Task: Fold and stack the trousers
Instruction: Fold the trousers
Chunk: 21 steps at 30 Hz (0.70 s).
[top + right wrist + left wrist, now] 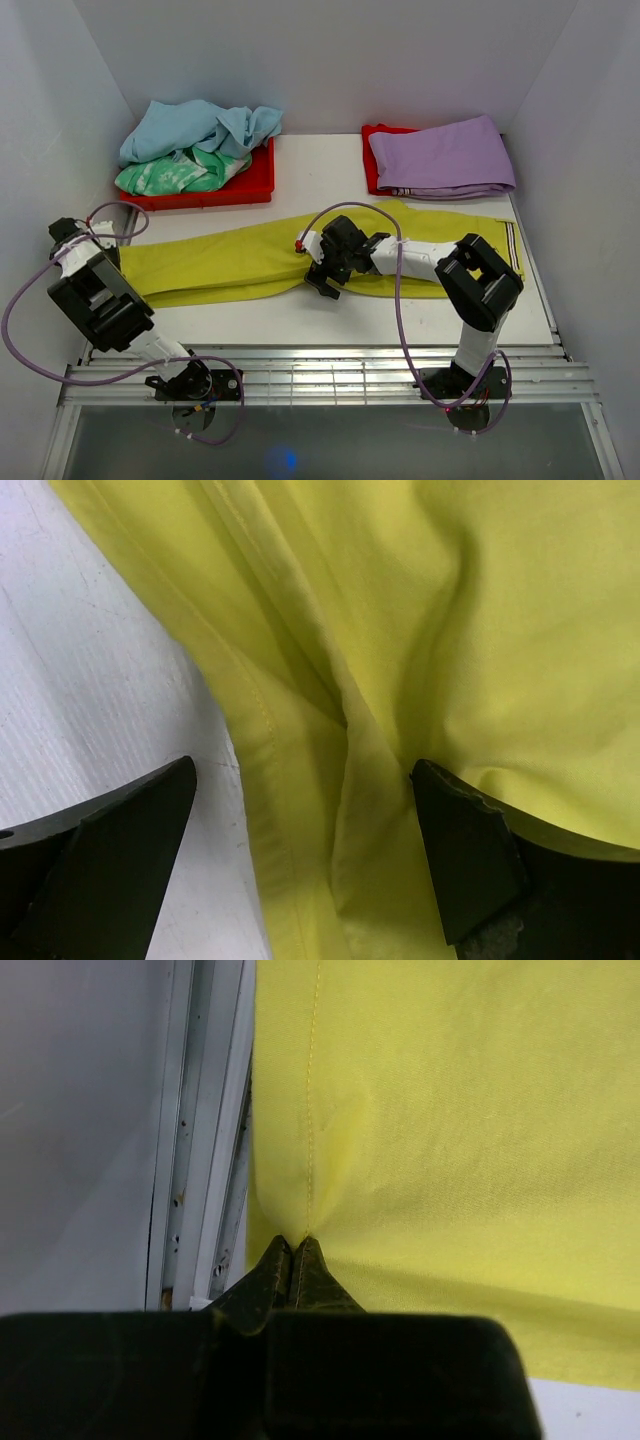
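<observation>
Two arms reach to one pair of yellow trousers (250,255), which lies stretched from left to right across the middle of the white surface (320,180). The left fingers (278,1272) are pressed together and pinch the cloth on a stitched seam at the trousers' left end, close to the left edge of the surface. The right fingers (325,280) stand wide apart over the near edge of the trousers about midway along. One finger is above bare surface and the other above creased cloth; contact with the cloth cannot be told. At far left, a red tray (250,185) holds a light blue garment (190,125) and a green patterned garment (170,175). At far right lies a folded lilac garment (445,155).
</observation>
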Motion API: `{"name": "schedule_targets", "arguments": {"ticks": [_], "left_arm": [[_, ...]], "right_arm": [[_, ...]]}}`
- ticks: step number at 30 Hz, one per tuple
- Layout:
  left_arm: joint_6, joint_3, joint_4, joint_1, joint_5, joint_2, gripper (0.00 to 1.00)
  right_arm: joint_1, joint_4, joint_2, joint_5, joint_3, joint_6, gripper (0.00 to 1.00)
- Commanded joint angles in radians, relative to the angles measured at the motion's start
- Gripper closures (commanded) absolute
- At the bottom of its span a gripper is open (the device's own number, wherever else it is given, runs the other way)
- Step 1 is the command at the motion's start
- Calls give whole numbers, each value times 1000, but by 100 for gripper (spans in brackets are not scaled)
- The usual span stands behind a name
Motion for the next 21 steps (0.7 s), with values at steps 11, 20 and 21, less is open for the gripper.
{"name": "schedule_targets", "arguments": {"ticks": [11,20,21], "left_arm": [[72,-75,151,101,-95,13,100],[52,-95,229,107,-98,148,100],[58,-109,253,107,-106,145,100]], "right_arm": [[-38,-191,83,203,-72,25,14],[-41,-219,31,186,-97,5,22],[-43,-223,6,158,-100,2,21]]}}
